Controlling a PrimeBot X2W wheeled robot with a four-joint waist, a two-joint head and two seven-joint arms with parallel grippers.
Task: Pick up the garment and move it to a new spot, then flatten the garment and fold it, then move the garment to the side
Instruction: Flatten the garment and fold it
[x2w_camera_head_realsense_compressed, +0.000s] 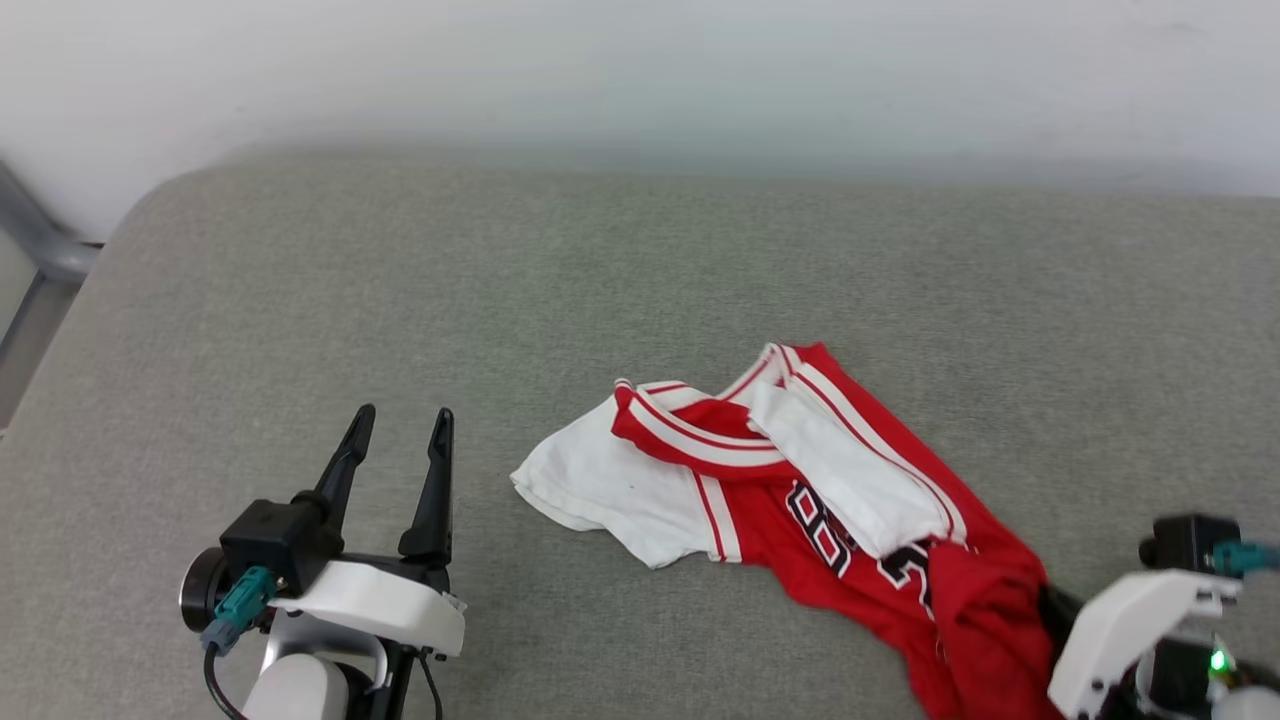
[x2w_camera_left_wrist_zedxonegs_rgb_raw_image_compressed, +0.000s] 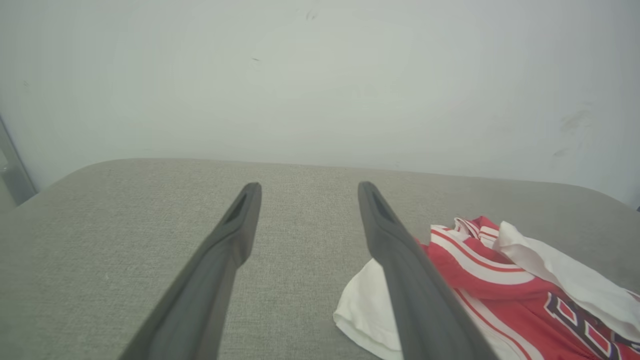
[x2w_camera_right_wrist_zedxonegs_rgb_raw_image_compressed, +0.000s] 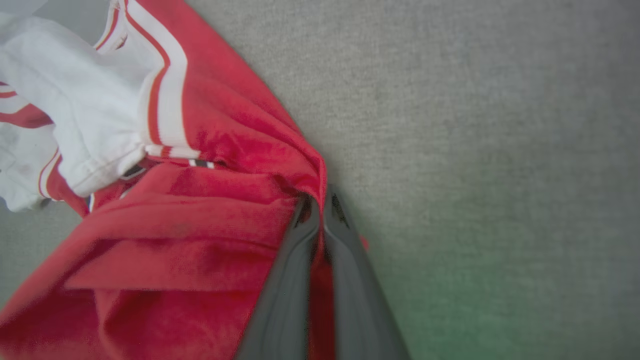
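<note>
Shirt (x2w_camera_head_realsense_compressed: 800, 490) lies crumpled on our grey counter (x2w_camera_head_realsense_compressed: 600, 280), toward the right front. Our right pincer (x2w_camera_right_wrist_zedxonegs_rgb_raw_image_compressed: 320, 202) is squeezed tight on its red edge. Our left pincer (x2w_camera_head_realsense_compressed: 404, 413) sits left of it, fingers apart, holding nothing.

Counter (x2w_camera_head_realsense_compressed: 300, 300): grey woven cloth before me, far-left corner rounded.
Wall (x2w_camera_head_realsense_compressed: 640, 60): pale and plain, rising behind the counter's far edge, with a few faint marks.
Metal bar (x2w_camera_head_realsense_compressed: 40, 245): grey, slanting, beyond the counter's left corner.
</note>
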